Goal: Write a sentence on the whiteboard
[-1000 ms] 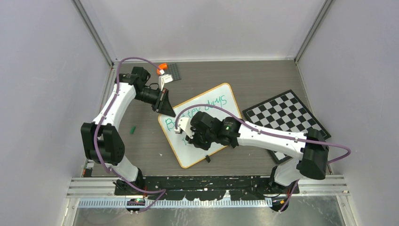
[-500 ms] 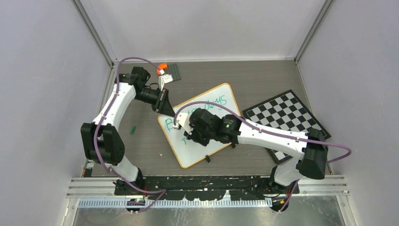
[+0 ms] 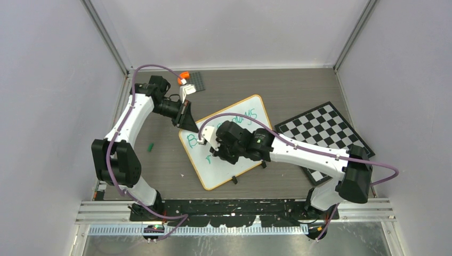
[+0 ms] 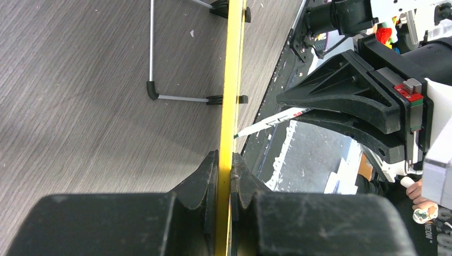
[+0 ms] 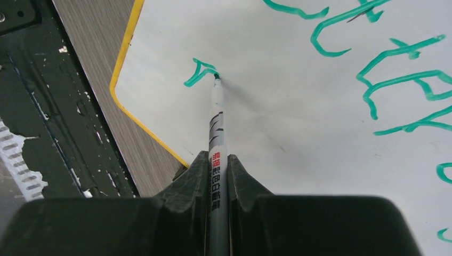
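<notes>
Above the grey table (image 3: pixel 298 88), I saw the whiteboard (image 3: pixel 226 173) sitting mid-table, with the left gripper (image 3: pixel 187 121) clamped on its rim. The left wrist view confirmed that pinch. In the right wrist view, the right gripper (image 5: pixel 217 170) held a marker (image 5: pixel 216 117), its tip on the sentence (image 5: pixel 373 69).

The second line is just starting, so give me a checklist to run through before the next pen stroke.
1. Left claw shut on the yellow rim of the white rectangular whiteboard: ok.
2. Right claw shut on the slim white marker: ok.
3. Marker tip on the board, at the end of the short new green stroke: ok.
4. Bare board beside that stroke for more letters: ok.
5. Ink left in the marker: cannot tell.
</notes>
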